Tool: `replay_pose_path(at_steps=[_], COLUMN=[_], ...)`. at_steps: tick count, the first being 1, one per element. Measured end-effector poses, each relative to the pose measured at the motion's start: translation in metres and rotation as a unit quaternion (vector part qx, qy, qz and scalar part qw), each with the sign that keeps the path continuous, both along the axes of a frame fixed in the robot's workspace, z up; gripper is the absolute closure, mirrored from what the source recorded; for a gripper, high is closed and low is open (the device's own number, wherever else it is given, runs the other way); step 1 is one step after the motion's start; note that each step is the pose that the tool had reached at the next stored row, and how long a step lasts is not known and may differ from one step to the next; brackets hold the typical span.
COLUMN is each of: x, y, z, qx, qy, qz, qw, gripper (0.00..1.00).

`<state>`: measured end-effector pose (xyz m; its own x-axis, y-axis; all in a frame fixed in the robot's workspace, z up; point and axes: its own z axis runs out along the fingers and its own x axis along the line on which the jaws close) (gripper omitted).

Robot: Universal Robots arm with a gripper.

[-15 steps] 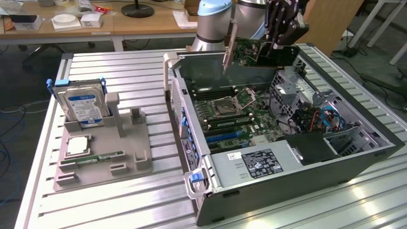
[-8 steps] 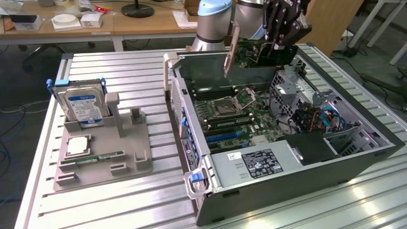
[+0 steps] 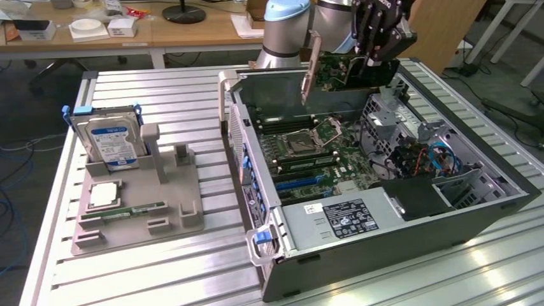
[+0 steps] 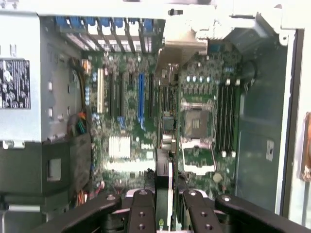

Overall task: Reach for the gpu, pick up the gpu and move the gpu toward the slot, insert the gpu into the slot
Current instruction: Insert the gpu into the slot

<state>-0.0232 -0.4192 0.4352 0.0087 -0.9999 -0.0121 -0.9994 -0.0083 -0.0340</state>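
My gripper (image 3: pixel 375 58) hangs above the far end of the open computer case (image 3: pixel 264 210), shut on the gpu (image 3: pixel 340 75). The gpu is a green card held on edge, with its silver end bracket (image 3: pixel 311 70) pointing down toward the case's rear wall. In the wrist view the gpu (image 4: pixel 164 177) shows edge-on between the black fingers (image 4: pixel 142 208), high over the motherboard. Below lie the expansion slots, a long blue slot (image 4: pixel 141 97) among black ones; the same blue slot (image 3: pixel 297 182) sits near the power supply. The card is clear of the board and touches no slot.
A grey fixture (image 3: pixel 170 210) on the slatted table holds a blue-labelled hard drive (image 3: pixel 111 137), a processor chip (image 3: pixel 104 194) and a memory stick (image 3: pixel 127 210). Inside the case are the CPU socket (image 4: pixel 197 121), a power supply (image 3: pixel 340 220) and cables (image 3: pixel 442 156).
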Motion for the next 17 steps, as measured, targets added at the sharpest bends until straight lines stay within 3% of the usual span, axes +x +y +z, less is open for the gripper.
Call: replay_pose_path(at_steps=[1,2,5,11,17], x=[-0.001,-0.001,-0.001,-0.001,-0.001], y=[0.0002,0.0002,0.0003,0.0003,0.0002], z=[-0.0002,-0.0004,-0.0011,-0.0116,-0.0148], qx=[0.0,0.0,0.0,-0.0001,-0.0003], qy=[-0.0061,-0.0082,-0.0084,-0.0082,-0.0082], qz=[0.0,0.0,0.0,-0.002,-0.022], qw=[1.0,1.0,1.0,1.0,0.9997], gripper=[0.73,0.73,0.73,0.73,0.73])
